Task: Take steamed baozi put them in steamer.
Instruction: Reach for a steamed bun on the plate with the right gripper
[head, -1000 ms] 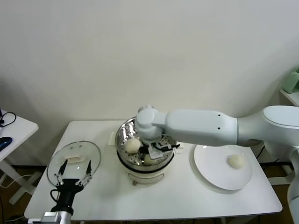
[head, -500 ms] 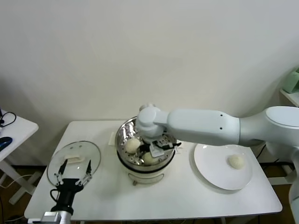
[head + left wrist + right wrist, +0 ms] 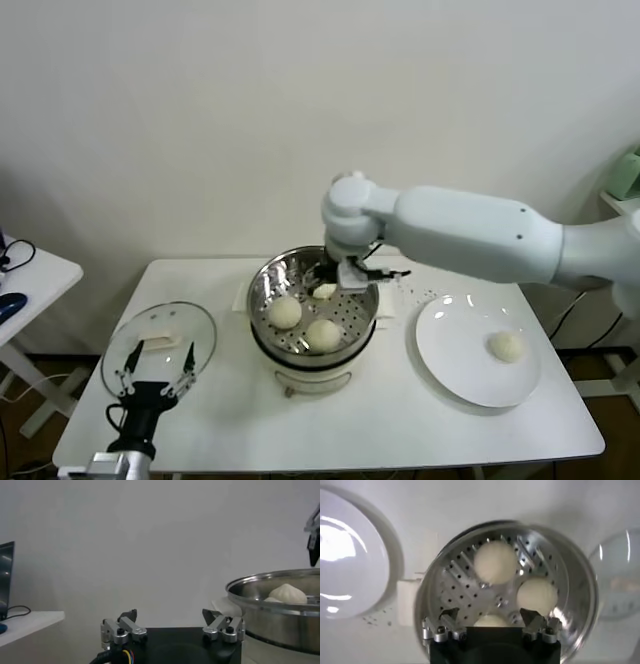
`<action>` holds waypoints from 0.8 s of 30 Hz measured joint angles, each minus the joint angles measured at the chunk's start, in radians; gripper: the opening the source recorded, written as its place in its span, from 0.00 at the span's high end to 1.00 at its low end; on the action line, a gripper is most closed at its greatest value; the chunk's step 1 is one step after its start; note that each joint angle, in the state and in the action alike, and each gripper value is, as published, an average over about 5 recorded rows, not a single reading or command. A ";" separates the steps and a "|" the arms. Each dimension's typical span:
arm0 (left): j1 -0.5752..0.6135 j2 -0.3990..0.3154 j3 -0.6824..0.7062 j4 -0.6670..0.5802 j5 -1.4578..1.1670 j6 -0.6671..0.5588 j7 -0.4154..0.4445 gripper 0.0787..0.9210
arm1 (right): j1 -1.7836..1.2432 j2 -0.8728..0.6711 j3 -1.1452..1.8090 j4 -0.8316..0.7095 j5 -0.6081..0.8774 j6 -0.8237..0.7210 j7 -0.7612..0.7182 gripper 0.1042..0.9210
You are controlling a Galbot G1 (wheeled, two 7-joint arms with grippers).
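The steamer [image 3: 256,290] stands mid-table and holds three baozi: one at the left [image 3: 285,312], one at the front [image 3: 322,333] and one at the back [image 3: 325,291]. A fourth baozi [image 3: 507,345] lies on the white plate [image 3: 455,340] to the right. My right gripper [image 3: 350,272] hovers open and empty above the steamer's back edge. The right wrist view shows the open right gripper [image 3: 490,614] over the steamer [image 3: 462,580] with its three baozi [image 3: 495,561]. My left gripper [image 3: 158,358] is parked open at the front left, by the lid.
A round glass lid [image 3: 160,335] lies on the table's left, under my left gripper. In the left wrist view the left gripper [image 3: 170,615] is open and the steamer wall [image 3: 280,625] rises at the right. A small side table [image 3: 30,275] stands far left.
My right gripper has risen out of the steamer and moved back and to the right. The baozi it covered now show, the back one still partly hidden. The left arm has not moved.
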 measured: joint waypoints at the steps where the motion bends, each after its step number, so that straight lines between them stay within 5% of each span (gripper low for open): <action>1: 0.000 0.002 0.001 0.000 -0.001 -0.001 0.000 0.12 | 0.013 -0.019 -0.007 -0.006 0.030 -0.028 0.000 0.12; 13: -0.011 0.018 0.016 -0.006 -0.017 -0.004 0.002 0.12 | 0.100 -0.338 -0.118 -0.062 0.423 -0.370 0.045 0.12; 24: -0.016 0.014 0.036 -0.012 -0.011 -0.005 0.003 0.12 | -0.006 -0.606 -0.102 -0.125 0.401 -0.458 0.047 0.12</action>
